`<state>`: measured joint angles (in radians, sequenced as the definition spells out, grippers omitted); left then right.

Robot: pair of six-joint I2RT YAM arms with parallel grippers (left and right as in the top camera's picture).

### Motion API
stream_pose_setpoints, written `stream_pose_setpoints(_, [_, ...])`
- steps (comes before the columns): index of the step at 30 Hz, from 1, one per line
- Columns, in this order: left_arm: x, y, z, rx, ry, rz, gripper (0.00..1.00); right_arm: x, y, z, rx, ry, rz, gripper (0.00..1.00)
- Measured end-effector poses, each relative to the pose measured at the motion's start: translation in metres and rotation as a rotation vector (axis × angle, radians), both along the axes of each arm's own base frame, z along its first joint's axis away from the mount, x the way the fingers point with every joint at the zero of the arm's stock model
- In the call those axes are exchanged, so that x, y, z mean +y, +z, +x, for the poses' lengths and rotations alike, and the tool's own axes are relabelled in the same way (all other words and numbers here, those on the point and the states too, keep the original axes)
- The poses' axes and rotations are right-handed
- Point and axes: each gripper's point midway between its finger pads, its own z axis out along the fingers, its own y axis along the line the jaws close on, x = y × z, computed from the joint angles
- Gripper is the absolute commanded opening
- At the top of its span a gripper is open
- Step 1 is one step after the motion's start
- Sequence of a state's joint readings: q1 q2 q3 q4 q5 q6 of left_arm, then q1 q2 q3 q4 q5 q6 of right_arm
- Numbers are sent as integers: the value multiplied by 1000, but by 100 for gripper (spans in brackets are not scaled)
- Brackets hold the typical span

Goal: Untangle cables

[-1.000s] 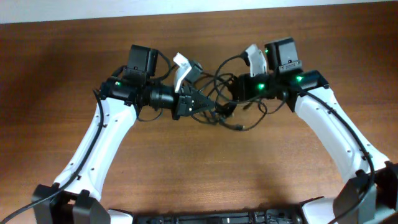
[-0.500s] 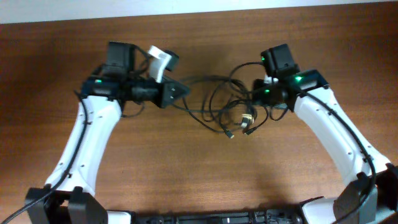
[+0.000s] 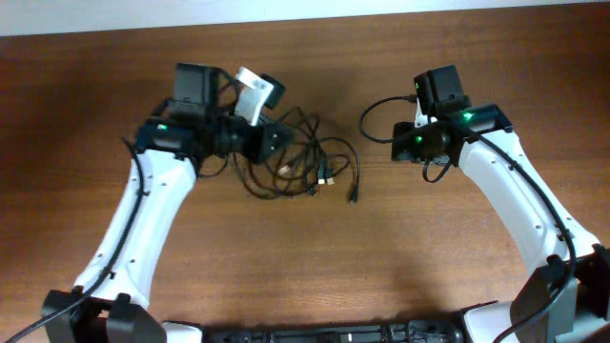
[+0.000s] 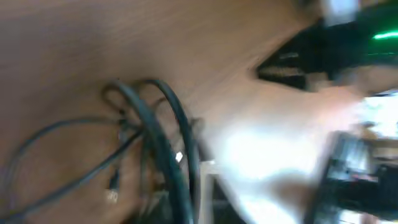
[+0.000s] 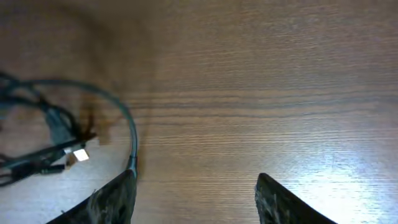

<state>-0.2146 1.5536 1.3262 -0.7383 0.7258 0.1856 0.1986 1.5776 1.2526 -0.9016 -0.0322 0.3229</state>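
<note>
The cables lie in one loose black tangle on the table, left of centre, with small plug ends on the tangle's right side. My left gripper sits at the tangle's upper left, touching it. In the blurred left wrist view the cables run straight down past the jaws, and I cannot see whether they are clamped. My right gripper stands apart to the right, open and empty. In the right wrist view one cable curves past the left finger of the right gripper, with only bare wood in the gap.
The brown wooden table ends at a pale strip along the far edge. A thicker black wire loop belonging to the right arm hangs beside its gripper. The right arm shows blurred in the left wrist view.
The right gripper has opened and let go of the cables. The left arm swung left, then back a little, and the tangle now lies left of centre.
</note>
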Motion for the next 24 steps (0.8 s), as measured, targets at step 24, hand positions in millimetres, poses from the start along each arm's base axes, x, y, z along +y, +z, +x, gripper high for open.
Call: stream_pose_setpoints(24, [24, -147, 64, 194, 362, 360, 58, -16, 50, -27, -86, 40, 20, 61])
